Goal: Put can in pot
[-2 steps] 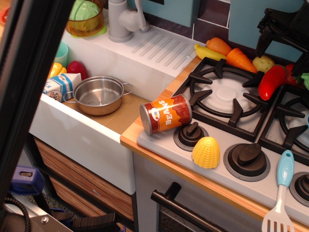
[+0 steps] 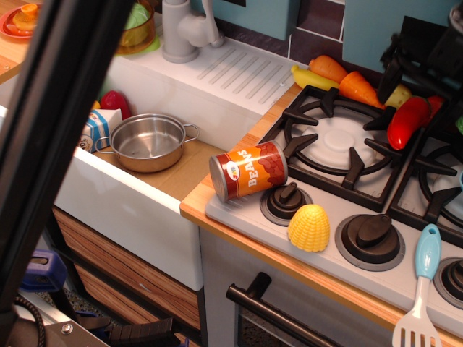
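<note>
Corn [image 2: 309, 227] and knob [image 2: 286, 202] beside can [image 2: 248, 170]

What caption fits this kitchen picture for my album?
Beans can lying on its side at the stove's edge, the empty steel pot waiting in the sink.

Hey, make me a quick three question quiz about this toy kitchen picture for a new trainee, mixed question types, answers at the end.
1. True or false: the can stands upright inside the pot.
2. Which item lies nearest the can?
A. spatula
B. corn piece
C. faucet
3. Fill in: the pot sits in the ____.

Key:
1. False; it lies on its side at the stove's edge, outside the pot.
2. B
3. sink
</note>
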Robot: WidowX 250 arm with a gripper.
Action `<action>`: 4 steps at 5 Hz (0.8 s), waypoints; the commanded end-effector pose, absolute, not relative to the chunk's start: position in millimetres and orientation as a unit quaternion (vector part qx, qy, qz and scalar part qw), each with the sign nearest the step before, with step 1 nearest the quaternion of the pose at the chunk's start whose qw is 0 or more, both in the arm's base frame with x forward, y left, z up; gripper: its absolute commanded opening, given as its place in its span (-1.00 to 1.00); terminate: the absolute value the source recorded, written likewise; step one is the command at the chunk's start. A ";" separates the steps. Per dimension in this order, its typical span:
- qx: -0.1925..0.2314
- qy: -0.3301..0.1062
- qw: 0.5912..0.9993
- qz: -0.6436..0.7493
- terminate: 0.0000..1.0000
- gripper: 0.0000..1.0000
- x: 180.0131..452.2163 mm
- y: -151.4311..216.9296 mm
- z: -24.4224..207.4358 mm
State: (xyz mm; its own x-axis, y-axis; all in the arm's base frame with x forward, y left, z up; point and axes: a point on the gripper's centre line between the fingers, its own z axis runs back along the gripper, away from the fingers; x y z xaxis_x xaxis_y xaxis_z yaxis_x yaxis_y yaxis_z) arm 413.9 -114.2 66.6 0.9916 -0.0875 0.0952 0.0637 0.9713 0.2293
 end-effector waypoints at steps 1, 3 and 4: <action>0.115 -0.107 0.983 -0.100 -1.00 1.00 377.0 -101.9 134.2; 0.113 -0.106 0.975 -0.161 -1.00 1.00 324.0 -65.3 135.4; 0.115 -0.104 0.968 -0.197 -1.00 1.00 309.3 -49.0 124.0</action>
State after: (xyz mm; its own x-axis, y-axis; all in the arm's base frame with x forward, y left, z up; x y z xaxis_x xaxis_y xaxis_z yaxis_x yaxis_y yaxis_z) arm 294.5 -37.8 97.1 0.8995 -0.4306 0.0741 0.4004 0.8802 0.2547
